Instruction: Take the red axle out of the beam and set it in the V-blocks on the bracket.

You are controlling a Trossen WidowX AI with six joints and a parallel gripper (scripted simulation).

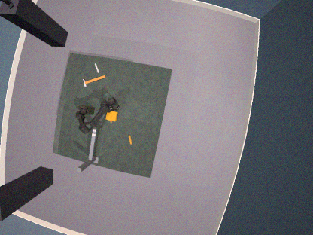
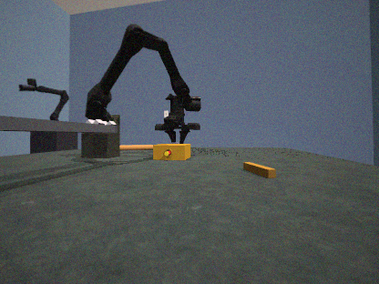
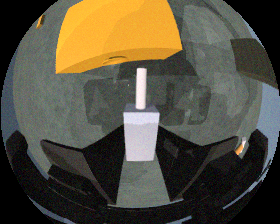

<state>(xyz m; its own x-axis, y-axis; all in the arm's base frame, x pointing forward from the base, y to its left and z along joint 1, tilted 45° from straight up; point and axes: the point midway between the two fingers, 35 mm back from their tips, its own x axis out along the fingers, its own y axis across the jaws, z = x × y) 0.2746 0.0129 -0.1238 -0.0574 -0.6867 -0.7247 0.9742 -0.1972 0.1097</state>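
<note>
Axle seated in the beam, pin tool gripped short of it

The gripper (image 1: 113, 105) (image 2: 178, 142) (image 3: 139, 128) is closed on a pale block (image 3: 141, 142), which is pinched between the two fingers. From the block a slim white pin (image 3: 141, 87) sticks out towards the beam, and by its look the pair is a rigid push tool. The block's flat sides are well suited to the fingers; the pin (the slender part) should be kept square to the bore, since a sideways load could twist the block in the grip or jam the pin.

Next comes the yellow beam (image 1: 111, 116) (image 2: 178, 152) (image 3: 117, 35), lying on the green mat (image 1: 139, 96) (image 2: 191, 207) (image 3: 50, 100). The red axle (image 1: 110, 121) (image 2: 168, 153) is in it, with only its end seen at the face away from the tool; a hole is shown in the near face. The axle is judged stiff, light and perhaps slippery, too little exposed for a firm hold. A straight, slow push is called for, then a grip across the freed length, near its middle if possible. The beam seems light enough to be dragged along if the axle binds.

Farther off, the pale V-blocks (image 1: 94, 132) (image 2: 101, 122) are carried on the grey bracket (image 1: 92, 145) (image 2: 46, 124). There the axle should be laid level and released gently, as it could roll if let go off-centre.
</note>
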